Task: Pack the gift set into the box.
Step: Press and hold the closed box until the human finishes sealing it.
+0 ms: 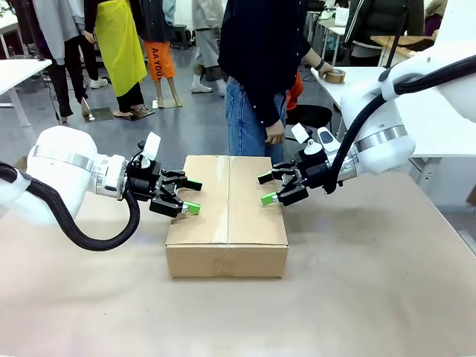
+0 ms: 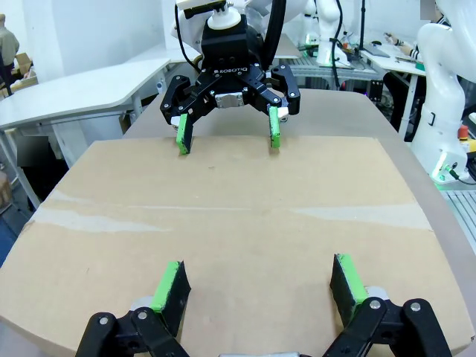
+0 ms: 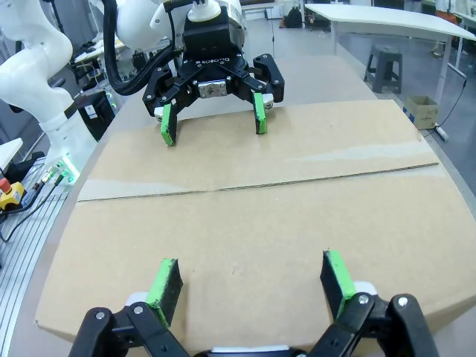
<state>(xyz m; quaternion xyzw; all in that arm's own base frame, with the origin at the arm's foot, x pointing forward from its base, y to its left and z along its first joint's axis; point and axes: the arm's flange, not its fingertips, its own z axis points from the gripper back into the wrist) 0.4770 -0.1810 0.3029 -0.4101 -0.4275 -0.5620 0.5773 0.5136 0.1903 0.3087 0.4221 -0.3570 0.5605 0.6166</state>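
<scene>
Two grippers face each other across the closed box (image 1: pixel 227 216) in the front view: the left gripper (image 1: pixel 190 195) at one end, the right gripper (image 1: pixel 266 188) at the other, both spread open, holding nothing. In the left wrist view, the lid lies just beyond its pads (image 2: pixel 170 286). The right wrist view shows the flap seam (image 3: pixel 253 184) ahead. Uneven pressing could skid the box sideways.

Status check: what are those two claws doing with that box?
Left gripper and right gripper: jaws open, one at each end. Box flaps closed. Nothing in the way.
</scene>
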